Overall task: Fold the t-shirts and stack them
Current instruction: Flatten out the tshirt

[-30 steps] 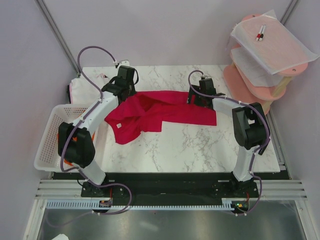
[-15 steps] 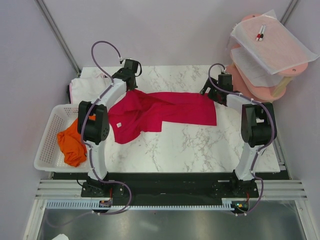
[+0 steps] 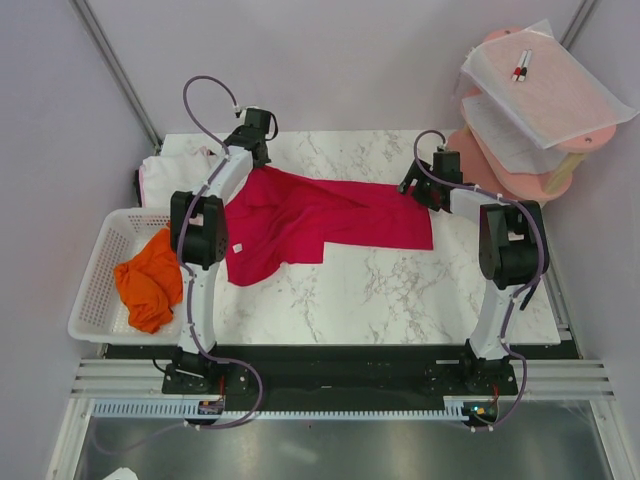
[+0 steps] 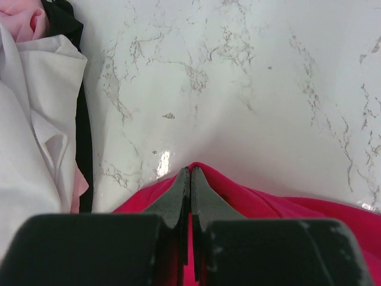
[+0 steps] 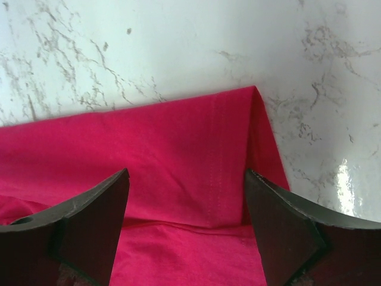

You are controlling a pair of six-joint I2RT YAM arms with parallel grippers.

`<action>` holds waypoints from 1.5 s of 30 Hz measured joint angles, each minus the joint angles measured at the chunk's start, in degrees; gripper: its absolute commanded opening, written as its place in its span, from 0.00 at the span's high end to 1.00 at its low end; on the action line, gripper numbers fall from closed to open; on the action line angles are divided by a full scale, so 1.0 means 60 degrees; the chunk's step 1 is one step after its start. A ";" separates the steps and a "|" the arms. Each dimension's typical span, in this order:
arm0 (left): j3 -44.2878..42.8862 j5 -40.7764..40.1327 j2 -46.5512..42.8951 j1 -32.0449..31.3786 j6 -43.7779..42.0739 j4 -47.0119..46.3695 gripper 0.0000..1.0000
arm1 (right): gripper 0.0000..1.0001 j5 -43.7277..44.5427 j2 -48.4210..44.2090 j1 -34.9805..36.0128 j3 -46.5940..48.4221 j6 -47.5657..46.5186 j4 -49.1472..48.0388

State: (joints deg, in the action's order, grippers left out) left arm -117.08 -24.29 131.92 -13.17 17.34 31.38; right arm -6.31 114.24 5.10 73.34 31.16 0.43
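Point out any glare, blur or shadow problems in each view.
Left wrist: glare patch on the marble table left of the left gripper, whose near body is blurred. Right wrist: glare on the table at lower right, beside the right gripper. Top external: even light, sharp.

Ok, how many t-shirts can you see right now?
3: the crimson-red t-shirt spread mid-table, the orange t-shirt bunched in the mesh basket, the white t-shirt crumpled at the far-left corner of the table. More could hide under that heap.
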 measured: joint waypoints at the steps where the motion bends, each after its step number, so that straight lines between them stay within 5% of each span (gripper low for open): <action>1: -0.0098 0.0018 0.0109 0.0047 -0.0015 0.0015 0.98 | 0.16 0.0004 0.0051 -0.0004 0.0000 0.0004 0.0007; 8: -0.0215 0.0084 0.0244 0.0178 -0.0062 0.0044 0.98 | 0.17 0.0317 0.0127 -0.0011 0.0029 0.0007 0.0186; 17: -0.0222 0.0113 0.0262 0.0178 -0.0095 0.0047 0.98 | 0.44 0.0055 0.0368 -0.0011 0.0331 0.0033 0.0288; 20: -0.0222 0.0109 0.0262 0.0178 -0.0124 0.0044 0.98 | 0.70 -0.0197 0.0783 -0.0011 0.0696 0.0066 0.0208; 21: -0.0222 0.0109 0.0266 0.0178 -0.0135 0.0044 0.98 | 0.88 -0.0277 0.0892 -0.0015 0.0805 0.0084 0.0200; 23: -0.0222 0.0102 0.0266 0.0182 -0.0153 0.0044 0.98 | 1.00 -0.0433 0.1056 -0.0015 0.0907 0.0084 0.0208; 31: -0.0233 0.0066 0.0262 0.0182 -0.0215 0.0047 0.97 | 1.00 -0.0696 0.1096 -0.0015 0.1042 0.0131 0.0168; 35: -0.0415 0.0066 0.0280 0.0182 -0.0331 0.0073 0.79 | 1.00 -0.0659 0.1093 -0.0044 0.1413 0.0164 0.0135; 37: -0.0521 0.0069 0.0280 0.0182 -0.0361 0.0062 0.46 | 1.00 -0.0659 0.1111 -0.0066 0.1752 0.0219 0.0098; 40: -0.0590 0.0069 0.0280 0.0182 -0.0517 0.0040 0.07 | 1.00 -0.0718 0.1213 -0.0127 0.2284 0.0386 -0.0036; 45: -0.0499 0.0084 0.0251 0.0182 -0.0583 -0.0007 0.02 | 1.00 -0.0900 0.1796 -0.0222 0.2871 0.0729 -0.0474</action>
State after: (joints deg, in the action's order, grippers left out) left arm -120.07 -23.79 133.43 -12.08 13.85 31.33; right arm -11.70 125.01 3.77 90.56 35.53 -2.42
